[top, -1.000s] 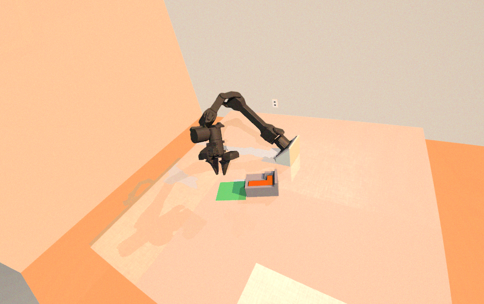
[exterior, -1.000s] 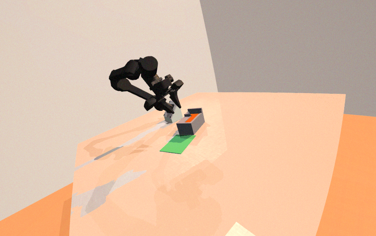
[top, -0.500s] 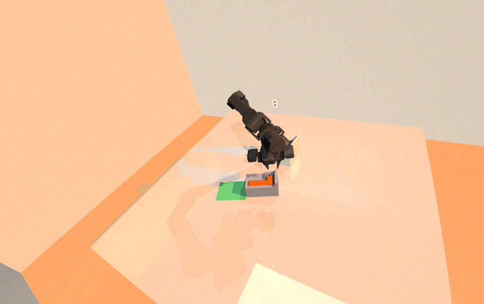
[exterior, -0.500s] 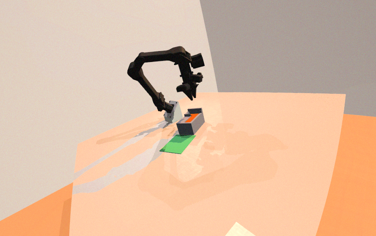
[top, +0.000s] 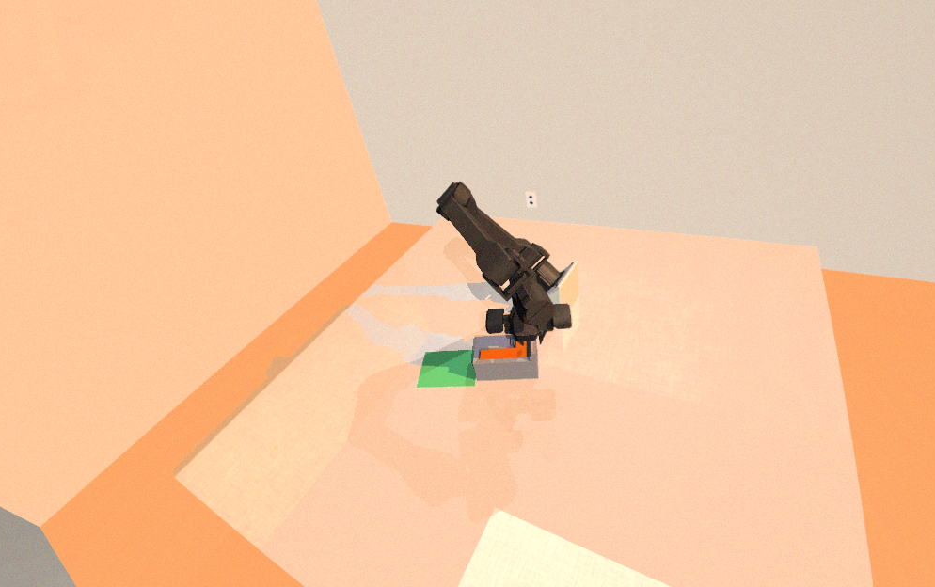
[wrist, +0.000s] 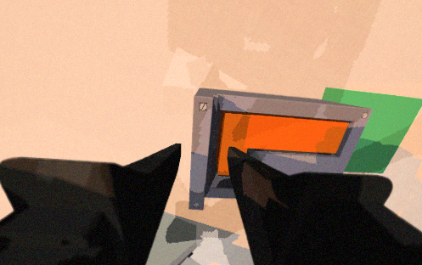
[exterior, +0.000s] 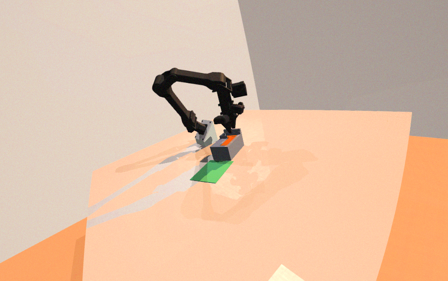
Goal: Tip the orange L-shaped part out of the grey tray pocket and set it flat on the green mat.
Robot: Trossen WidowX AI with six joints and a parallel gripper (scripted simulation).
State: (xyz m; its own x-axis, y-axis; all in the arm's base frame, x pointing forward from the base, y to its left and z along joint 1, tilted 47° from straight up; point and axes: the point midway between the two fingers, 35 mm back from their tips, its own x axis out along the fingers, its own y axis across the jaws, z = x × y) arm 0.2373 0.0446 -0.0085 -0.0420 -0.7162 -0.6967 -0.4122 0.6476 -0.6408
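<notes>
Around you, pale beige walls (top: 675,109) (exterior: 79,70) rise from a bright orange floor (top: 909,437) (exterior: 435,192), and a broad peach-coloured desk (top: 639,437) (exterior: 288,209) (wrist: 60,85) carries your things, crossed by shadows and pale patches of light. Your black jointed arm (top: 493,255) (exterior: 198,78) bends over from its light grey wedge-shaped base (top: 569,292) (exterior: 207,122). Under its wrist you have the grey box-like tray (top: 504,370) (exterior: 220,152) (wrist: 201,140), with the flat green square mat (top: 450,364) (exterior: 212,170) (wrist: 400,115) just beside one end. Your orange L-shaped part (top: 500,354) (exterior: 228,140) (wrist: 289,132) lies in the tray's pocket, looking level; its long axis runs along the tray, the straight end pointing toward the mat, the short leg at the opposite end turned toward the base side. Your jaws stand partly open, tips apart, holding nothing. In the wrist view one tip hides some of the short leg, and you can't tell whether it touches. From the top, the wrist covers the tips and a tray corner. Smallest, you can spot a white wall outlet (top: 530,198) and a screw head (wrist: 203,106) on the tray rim.
</notes>
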